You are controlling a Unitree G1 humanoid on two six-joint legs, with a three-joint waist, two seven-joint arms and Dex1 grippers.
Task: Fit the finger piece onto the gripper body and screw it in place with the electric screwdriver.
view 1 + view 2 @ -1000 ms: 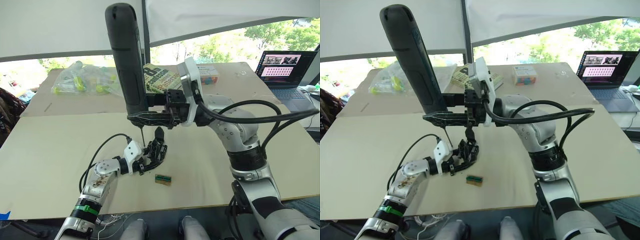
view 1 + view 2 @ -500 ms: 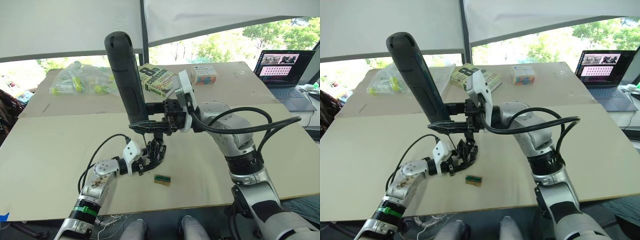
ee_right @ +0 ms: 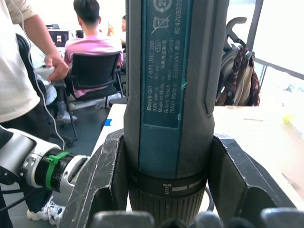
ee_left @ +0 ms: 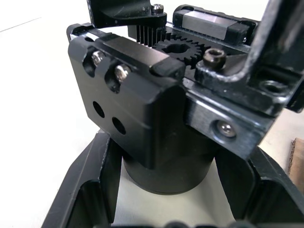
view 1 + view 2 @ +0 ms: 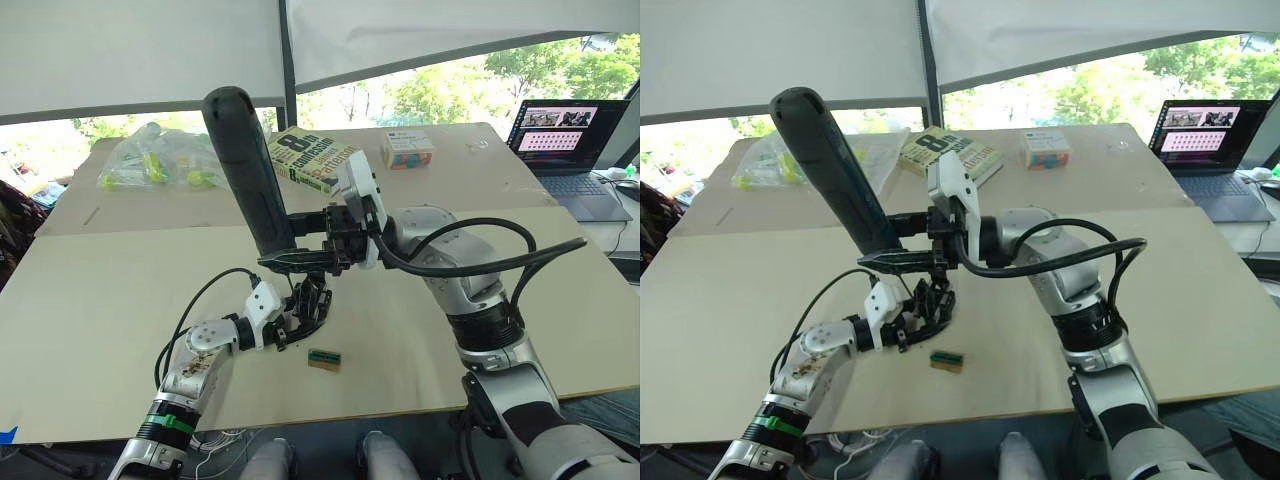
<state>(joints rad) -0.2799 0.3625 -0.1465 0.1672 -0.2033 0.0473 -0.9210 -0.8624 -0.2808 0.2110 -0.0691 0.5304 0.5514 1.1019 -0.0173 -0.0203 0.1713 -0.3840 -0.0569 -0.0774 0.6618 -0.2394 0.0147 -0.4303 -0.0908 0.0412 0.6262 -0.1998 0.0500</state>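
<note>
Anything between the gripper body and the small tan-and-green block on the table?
The left gripper's near finger, then bare table, between the gripper body and the block, in both eye views.

Head cameras look down over the table (image 5: pixel 90 300); wrist cameras sit close behind each gripper.

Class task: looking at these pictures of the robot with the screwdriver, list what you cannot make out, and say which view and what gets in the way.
- Electric screwdriver bit tip: eye views, lost among the left gripper's black parts.
- Finger piece: eye views, indistinguishable among the black parts at the gripper body.
- Gripper body's far side: left wrist view, cut off.
</note>
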